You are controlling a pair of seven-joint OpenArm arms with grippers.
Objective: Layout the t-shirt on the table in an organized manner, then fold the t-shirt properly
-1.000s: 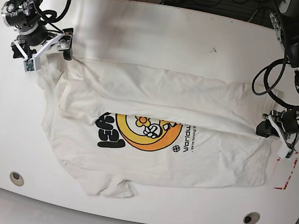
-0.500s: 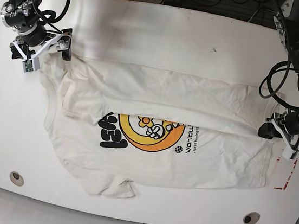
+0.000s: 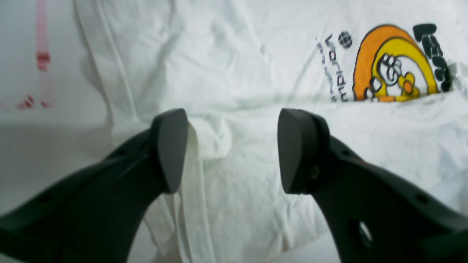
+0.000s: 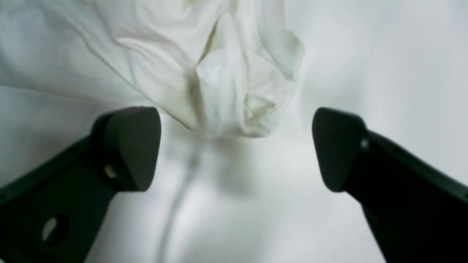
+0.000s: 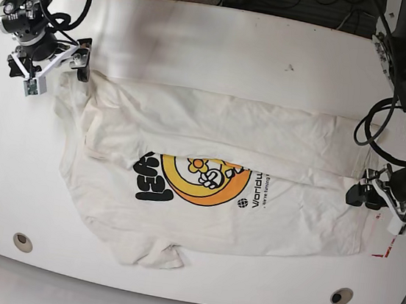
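My left gripper [image 3: 228, 151] stands spread over the shirt's [image 5: 215, 176] edge at the table's [image 5: 202, 41] side, a cloth fold between the pads but not pinched. My right gripper [image 4: 236, 148] is spread wide too, just short of a bunched corner of cloth, holding nothing. The shirt lies across the middle of the table, its upper half folded down over the top of the orange print [image 5: 203, 178], black lettering beside it. Red tape [image 3: 40, 62] marks the table near my left gripper.
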